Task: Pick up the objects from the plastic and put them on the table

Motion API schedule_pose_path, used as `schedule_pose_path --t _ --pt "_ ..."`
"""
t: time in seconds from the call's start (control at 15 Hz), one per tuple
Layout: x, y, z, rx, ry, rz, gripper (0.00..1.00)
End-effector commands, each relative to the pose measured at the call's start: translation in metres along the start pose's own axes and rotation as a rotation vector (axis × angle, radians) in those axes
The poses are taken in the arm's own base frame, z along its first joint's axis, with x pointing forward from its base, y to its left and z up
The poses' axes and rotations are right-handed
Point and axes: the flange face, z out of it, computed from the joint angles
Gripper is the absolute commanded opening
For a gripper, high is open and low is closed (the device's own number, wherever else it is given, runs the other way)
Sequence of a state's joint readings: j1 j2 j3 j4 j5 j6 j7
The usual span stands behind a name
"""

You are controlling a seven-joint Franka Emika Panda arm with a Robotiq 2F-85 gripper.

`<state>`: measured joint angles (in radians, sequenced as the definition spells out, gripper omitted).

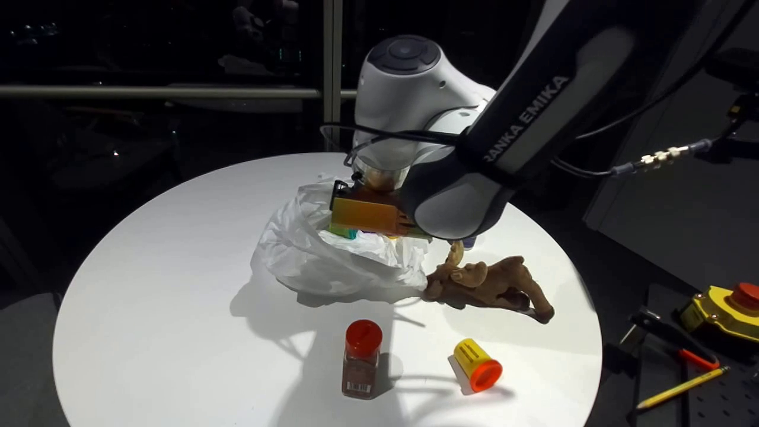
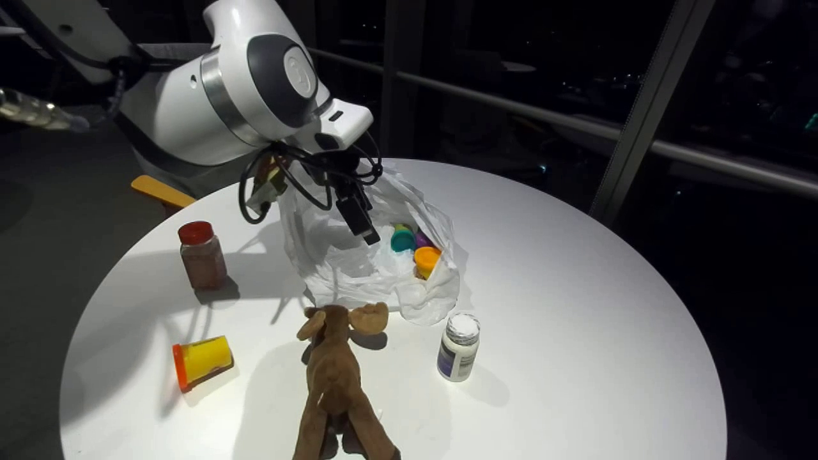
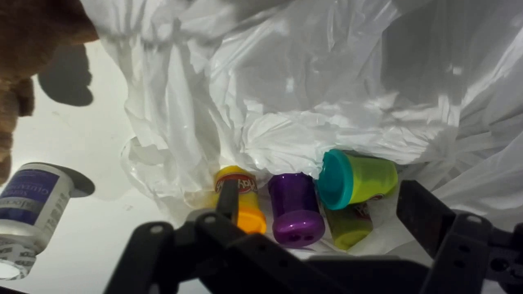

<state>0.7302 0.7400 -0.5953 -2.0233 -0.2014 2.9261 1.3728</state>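
Observation:
The white, wrinkled plastic (image 3: 286, 77) lies as a bag with its mouth spread on the round white table (image 2: 575, 332). Inside it, in the wrist view, are a yellow tub with an orange lid (image 3: 251, 220), a purple bottle (image 3: 295, 200), a green tub with a teal lid (image 3: 369, 179) and, partly beneath that, an olive-looking tub (image 3: 349, 232). My gripper (image 3: 318, 194) stands open over them, its jaws wide apart with nothing held. One finger crosses in front of the yellow tub. In an exterior view the arm hides most of the gripper and the bag's contents (image 1: 344, 231).
Around the bag on the table are a brown plush moose (image 2: 335, 377), with its head close to the plastic, a red-capped jar (image 1: 360, 362), a yellow tub with a red lid (image 1: 474, 363) and a white bottle (image 2: 457, 351). Off the table, a yellow emergency stop (image 1: 723, 311) sits on a dark stand.

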Motion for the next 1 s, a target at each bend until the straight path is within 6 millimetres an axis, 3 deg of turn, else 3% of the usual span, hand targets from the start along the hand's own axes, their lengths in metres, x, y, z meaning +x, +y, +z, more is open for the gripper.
schedule_pose_path --t 0.0,0.27,0.6,0.93 --pt "0.006 -0.021 0.027 -0.066 0.015 0.047 1.0" --pt "0.003 -0.032 0.04 -0.108 -0.008 0.071 1.0" --pt "-0.011 -0.056 0.042 -0.057 -0.024 0.002 1.0" --pt "-0.013 -0.062 0.047 -0.095 0.031 0.043 1.0"
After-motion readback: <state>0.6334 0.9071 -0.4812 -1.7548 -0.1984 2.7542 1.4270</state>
